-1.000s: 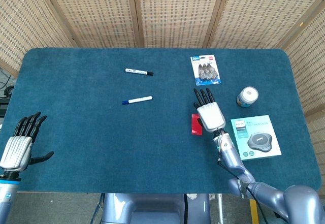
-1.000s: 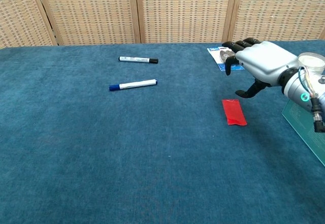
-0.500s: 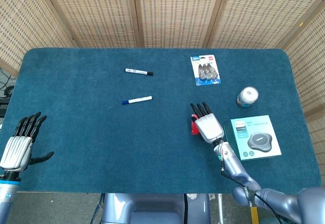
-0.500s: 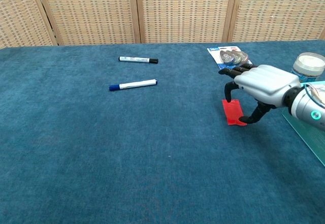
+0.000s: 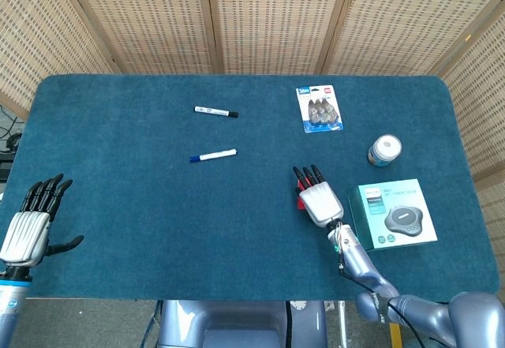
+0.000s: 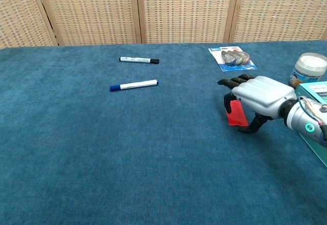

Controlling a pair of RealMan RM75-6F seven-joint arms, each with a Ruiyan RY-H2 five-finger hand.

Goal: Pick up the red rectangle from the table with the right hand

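Closing right robot hand (image 6: 255, 98) around red rectangle (image 6: 236, 114) | grip unconfirmed, cannot tell | rectangle resting on surface (image 6: 102, 148) | lift outstanding | left robot hand (image 5: 33, 222) idling, released

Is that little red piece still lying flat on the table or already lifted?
Cannot tell. The right robot hand covers most of the red piece, fingers curled around it; its lower edge looks near the table.
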